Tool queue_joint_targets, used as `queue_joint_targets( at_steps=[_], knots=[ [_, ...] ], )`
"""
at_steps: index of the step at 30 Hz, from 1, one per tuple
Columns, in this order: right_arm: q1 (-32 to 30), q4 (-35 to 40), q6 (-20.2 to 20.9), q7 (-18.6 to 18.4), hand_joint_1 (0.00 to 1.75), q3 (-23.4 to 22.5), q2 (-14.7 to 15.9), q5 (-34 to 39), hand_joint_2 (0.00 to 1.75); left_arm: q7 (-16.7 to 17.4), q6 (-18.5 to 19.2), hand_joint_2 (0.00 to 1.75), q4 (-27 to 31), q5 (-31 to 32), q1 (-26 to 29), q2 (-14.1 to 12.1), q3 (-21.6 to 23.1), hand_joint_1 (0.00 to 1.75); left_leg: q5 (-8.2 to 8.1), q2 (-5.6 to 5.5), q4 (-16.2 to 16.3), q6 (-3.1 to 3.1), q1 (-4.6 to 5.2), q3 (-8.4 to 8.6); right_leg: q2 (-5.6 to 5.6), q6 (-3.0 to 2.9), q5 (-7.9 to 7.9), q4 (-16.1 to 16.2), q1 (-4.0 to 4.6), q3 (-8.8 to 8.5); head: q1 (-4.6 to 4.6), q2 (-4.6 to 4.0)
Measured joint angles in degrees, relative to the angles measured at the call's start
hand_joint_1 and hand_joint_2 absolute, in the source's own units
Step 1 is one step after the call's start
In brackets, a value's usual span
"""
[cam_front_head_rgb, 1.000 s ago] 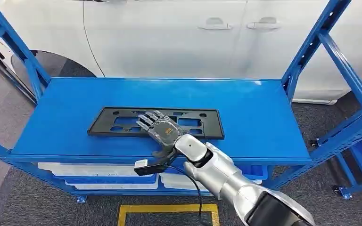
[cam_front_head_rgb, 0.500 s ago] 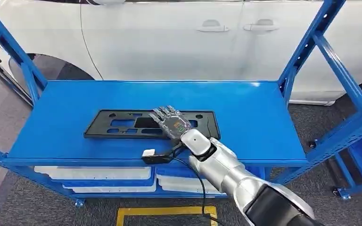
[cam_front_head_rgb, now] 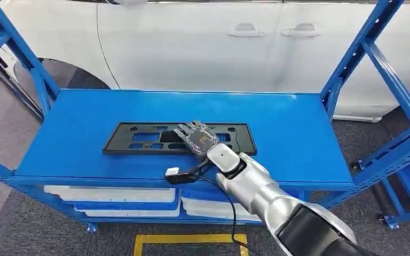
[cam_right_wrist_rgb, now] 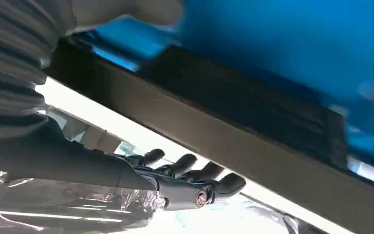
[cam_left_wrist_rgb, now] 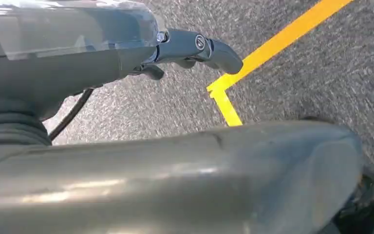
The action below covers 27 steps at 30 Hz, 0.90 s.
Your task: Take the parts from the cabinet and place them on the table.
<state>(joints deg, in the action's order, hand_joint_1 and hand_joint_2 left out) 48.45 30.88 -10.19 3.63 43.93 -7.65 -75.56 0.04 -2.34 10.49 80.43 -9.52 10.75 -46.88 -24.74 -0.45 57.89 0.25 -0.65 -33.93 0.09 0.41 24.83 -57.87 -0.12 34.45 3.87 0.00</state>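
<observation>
The right hand (cam_front_head_rgb: 196,138) lies over the middle of the black plastic frame (cam_front_head_rgb: 139,140), fingers stretched forward and side by side above the part; whether they press on it or grip its edge cannot be told, though the right wrist view shows the fingers (cam_right_wrist_rgb: 195,173) straight and loosely apart beside the frame's long dark edge (cam_right_wrist_rgb: 233,131). Compared with a second ago, the hand has shifted to the right along the frame. The frame itself lies flat on the blue shelf (cam_front_head_rgb: 299,133), lengthwise, toward the shelf's near left part, much as before; the small shift of the whole picture comes from the camera. A black cable with a small white connector (cam_front_head_rgb: 172,172) hangs from the wrist just over the shelf's front edge. The left hand (cam_left_wrist_rgb: 195,48) hangs over grey carpet by a yellow floor line (cam_left_wrist_rgb: 272,44), its fingers open and holding nothing. Behind the shelf stands a white car (cam_front_head_rgb: 203,48).
</observation>
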Motion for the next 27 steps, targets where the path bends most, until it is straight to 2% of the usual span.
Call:
queue_joint_targets(
  at_steps=[2,3,4,5,7,8,9,10,11,13,14,15,18,19,20,22,23,24,25,26,27],
  knots=[
    [0.02,-0.33,0.0,0.0,1.75,-0.02,0.0,0.0,1.75,0.0,0.0,0.0,0.0,0.0,0.02,0.0,0.0,0.0,0.14,0.01,-0.33,-0.66,-0.1,0.14,0.09,-0.56,-0.08,-0.04,0.17,0.17,0.0,0.0],
    [0.04,-0.35,0.0,0.0,1.75,-0.02,-0.04,0.0,1.75,0.0,-0.02,0.0,0.02,0.0,-0.06,-0.04,0.0,0.0,-0.12,0.04,-0.18,-1.05,0.1,0.12,0.03,-1.05,-0.44,0.6,-0.49,-0.13,0.0,0.0],
    [0.09,-0.39,0.0,0.0,1.75,-0.02,-0.13,-0.02,1.75,-0.02,-0.02,0.0,0.0,0.0,-0.03,-0.04,0.0,0.0,-0.97,0.12,0.82,-1.25,-0.09,-0.21,0.03,-1.32,-0.54,0.86,-0.54,-0.32,0.0,0.0],
    [0.25,-0.44,0.02,0.02,1.75,-0.02,-0.22,-0.02,1.75,-0.02,-0.02,0.0,0.0,0.0,-0.02,-0.02,0.0,0.0,-2.97,0.12,3.74,-1.36,-0.09,-1.49,-0.04,-1.62,-0.51,0.87,-0.56,-0.32,0.0,0.0],
    [0.23,-0.7,0.04,0.26,1.75,-0.02,-0.31,-0.09,1.75,-0.02,0.0,0.0,0.0,0.0,0.01,-0.02,0.0,0.0,-7.28,0.12,13.03,-1.69,-0.18,-5.84,-0.09,-1.71,-0.46,0.84,-0.46,-0.31,0.0,0.0],
    [0.24,-0.81,0.04,0.35,1.75,-0.02,-0.31,-0.22,1.75,-0.02,0.0,0.0,0.0,0.02,0.09,-0.02,0.0,0.0,-8.47,0.13,17.11,-1.85,-0.17,-7.84,-0.11,-1.74,-0.43,0.81,-0.42,-0.29,0.0,0.0],
    [0.24,-0.85,0.04,0.35,1.75,-0.02,-0.31,-0.28,1.75,0.0,0.0,0.0,0.0,0.07,0.17,-0.04,0.0,0.0,-8.0,0.13,18.07,-1.92,-0.19,-8.45,-0.11,-1.74,-0.41,0.8,-0.42,-0.36,0.0,0.0],
    [0.28,-0.9,0.02,0.39,1.75,-0.04,-0.31,-0.39,1.75,0.02,0.0,0.0,0.0,0.13,0.2,-0.11,0.0,0.0,-6.35,0.15,16.23,-1.92,-0.21,-7.67,-0.1,-1.71,-0.33,0.78,-0.43,-0.46,0.0,0.0],
    [0.32,-0.9,0.02,0.48,1.75,-0.07,-0.33,-0.46,1.75,0.02,-0.02,0.0,0.0,0.13,0.17,-0.13,0.0,0.0,-3.9,0.16,12.29,-1.85,-0.25,-5.77,-0.08,-1.58,-0.23,0.7,-0.47,-0.59,0.0,0.0],
    [0.45,-0.9,-0.04,0.68,1.75,-0.11,-0.46,-0.57,1.75,0.02,-0.04,0.0,0.0,0.13,0.11,-0.15,0.0,0.0,0.73,0.28,1.93,-1.67,-0.43,-0.71,-0.02,-1.13,0.19,0.34,-0.5,-0.82,0.0,0.0],
    [0.58,-0.9,-0.07,0.74,1.75,-0.11,-0.46,-0.57,1.75,0.02,-0.02,0.0,0.0,0.13,0.04,-0.13,0.0,0.0,-0.32,0.21,0.18,-1.51,-0.04,0.21,0.1,-0.77,0.39,-0.04,-0.01,-0.57,0.02,0.0],
    [0.62,-0.9,-0.04,0.77,1.75,-0.13,-0.46,-0.57,1.75,0.02,-0.02,0.0,0.0,0.11,0.01,-0.13,0.0,0.0,-0.16,0.11,0.39,-0.9,-0.1,-0.08,0.17,-0.51,0.26,0.0,-0.05,-0.39,0.0,0.0],
    [0.7,-0.9,0.0,0.98,1.75,-0.35,-0.46,-0.59,1.75,0.02,-0.02,0.0,0.0,0.11,0.11,-0.15,0.0,0.0,0.07,0.09,0.14,0.1,0.05,-0.1,0.2,0.44,0.23,0.06,-0.24,-0.43,0.0,0.0],
    [0.71,-0.87,0.02,1.03,1.75,-0.44,-0.46,-0.59,1.75,0.02,-0.02,0.0,0.0,0.11,0.09,-0.13,0.0,0.0,0.3,0.15,-0.15,0.45,-0.22,0.08,0.16,0.75,0.94,-0.71,-0.51,-0.26,0.0,0.0],
    [0.81,-0.87,0.04,1.07,1.75,-0.48,-0.46,-0.59,1.75,0.02,-0.04,0.0,0.0,0.11,0.05,-0.13,0.0,0.0,0.34,0.18,-0.19,0.8,-0.23,0.04,0.13,0.94,2.73,-3.06,-0.45,0.92,0.0,0.0],
    [0.7,-0.98,0.07,1.18,1.75,-0.48,-0.44,-0.59,1.75,0.0,-0.04,0.0,0.02,0.07,0.02,-0.11,0.0,0.0,0.36,0.23,-0.17,1.0,-0.13,-0.1,0.13,1.28,7.11,-12.09,-0.61,5.18,0.0,0.0],
    [0.59,-1.07,0.07,1.18,1.75,-0.48,-0.44,-0.59,1.75,0.02,-0.04,0.0,0.02,0.04,0.08,-0.13,0.0,0.0,0.33,0.23,-0.15,1.05,-0.08,-0.16,0.12,1.37,8.51,-16.37,-0.63,7.32,0.0,0.0],
    [0.55,-1.11,0.04,1.2,1.75,-0.48,-0.44,-0.59,1.75,0.02,-0.04,0.0,0.0,0.02,0.14,-0.17,0.0,0.0,0.33,0.22,-0.13,1.05,-0.06,-0.16,0.11,1.37,8.5,-18.24,-0.63,8.33,0.0,0.0],
    [0.57,-1.11,0.02,1.29,1.75,-0.48,-0.44,-0.55,1.75,0.02,-0.04,0.0,0.0,0.02,0.16,-0.18,-0.02,0.0,0.32,0.18,-0.12,1.04,-0.04,-0.11,0.11,1.29,7.27,-17.32,-0.62,8.05,0.0,0.0],
    [0.62,-1.11,-0.09,1.49,1.75,-0.55,-0.44,-0.26,1.75,0.02,-0.04,0.0,0.0,0.02,0.15,-0.15,0.0,0.0,0.29,0.11,-0.08,1.02,-0.02,-0.02,0.11,1.08,4.96,-13.86,-0.61,6.45,0.0,0.0],
    [0.67,-1.11,-0.15,2.04,1.75,-0.81,-0.44,0.35,1.75,0.0,-0.04,0.0,0.0,0.04,0.12,-0.15,0.0,0.0,0.22,0.06,-0.03,0.94,0.0,0.1,0.12,0.74,2.22,-8.58,-0.58,3.89,0.0,0.0]
  ],
)
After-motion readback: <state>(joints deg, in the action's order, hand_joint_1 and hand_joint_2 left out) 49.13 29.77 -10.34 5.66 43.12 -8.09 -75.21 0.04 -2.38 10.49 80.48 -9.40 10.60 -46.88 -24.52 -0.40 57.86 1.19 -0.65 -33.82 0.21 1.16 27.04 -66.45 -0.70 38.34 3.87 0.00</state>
